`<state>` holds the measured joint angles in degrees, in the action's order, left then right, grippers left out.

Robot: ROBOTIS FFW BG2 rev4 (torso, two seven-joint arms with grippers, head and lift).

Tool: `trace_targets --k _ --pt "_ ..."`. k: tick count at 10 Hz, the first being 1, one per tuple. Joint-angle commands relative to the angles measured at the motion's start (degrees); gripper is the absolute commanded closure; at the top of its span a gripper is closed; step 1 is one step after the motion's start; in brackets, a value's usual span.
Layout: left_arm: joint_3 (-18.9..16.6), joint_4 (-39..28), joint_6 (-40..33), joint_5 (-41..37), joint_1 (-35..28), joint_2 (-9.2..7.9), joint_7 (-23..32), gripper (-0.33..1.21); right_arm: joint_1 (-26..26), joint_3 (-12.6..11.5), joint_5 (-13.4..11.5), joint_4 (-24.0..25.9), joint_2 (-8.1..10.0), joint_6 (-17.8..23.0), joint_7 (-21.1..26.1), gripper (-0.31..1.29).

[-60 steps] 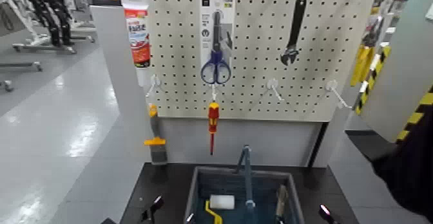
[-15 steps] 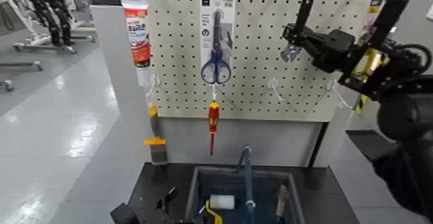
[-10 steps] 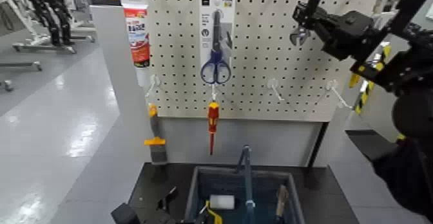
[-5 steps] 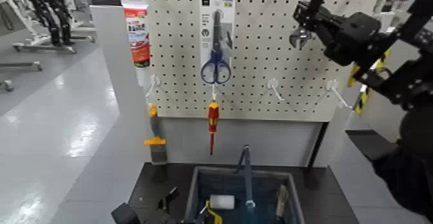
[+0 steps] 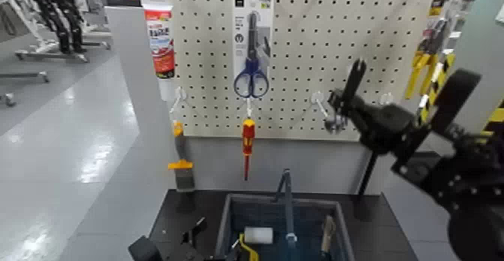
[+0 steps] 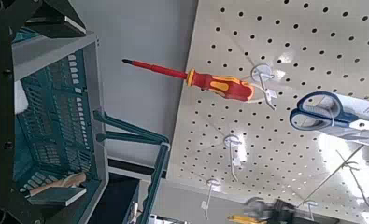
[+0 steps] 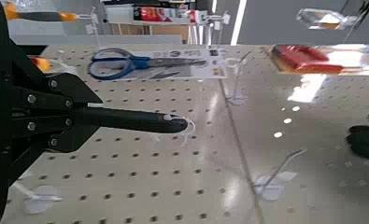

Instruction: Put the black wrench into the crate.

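And the right gripper (image 5: 346,101) is clamped on the black wrench (image 5: 355,78), smooth dark handle, silvery metal head, now lower before the perforated pegboard (image 5: 300,61) than 1 frame earlier! Left gripper (image 5: 193,236) sits beside the ribbed-walled, rectangular plastic crate (image 5: 341,226), below.

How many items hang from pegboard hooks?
5: tube above orange-handled tool, left; scissors above red screwdriver, centre; yellow-handled pliers, right. The right gripper, at right with the wrench, may hide more.
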<state>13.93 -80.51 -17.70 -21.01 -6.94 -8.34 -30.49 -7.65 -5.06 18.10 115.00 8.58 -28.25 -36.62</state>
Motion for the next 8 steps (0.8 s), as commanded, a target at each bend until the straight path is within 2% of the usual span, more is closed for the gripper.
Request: trace_targets --k 1,3,4,6,8 --pt "-0.1 0.0 0.0 -0.1 0.0 -0.01 0.0 0.11 5.7 0.8 -0.2 -3.2 -0.76 -2.5 0.7 1.12" --pt "-0.1 0.0 0.0 -0.1 0.1 -0.10 -0.2 0.11 7.5 1.4 -0.2 -7.7 -1.29 -3.2 0.4 1.12" --pt "-0.1 0.0 0.0 -0.1 0.1 -0.10 -0.3 0.11 8.2 1.2 -0.3 -9.3 -1.46 -5.2 0.6 1.12" --pt "-0.2 0.0 0.0 -0.1 0.1 -0.10 -0.3 0.11 8.7 2.5 -0.9 -14.0 -1.46 -7.0 0.6 1.12" --pt "-0.1 0.0 0.0 -0.1 0.1 -0.10 -0.3 0.11 8.6 3.1 -1.1 -16.5 -1.55 -9.0 0.8 1.12"
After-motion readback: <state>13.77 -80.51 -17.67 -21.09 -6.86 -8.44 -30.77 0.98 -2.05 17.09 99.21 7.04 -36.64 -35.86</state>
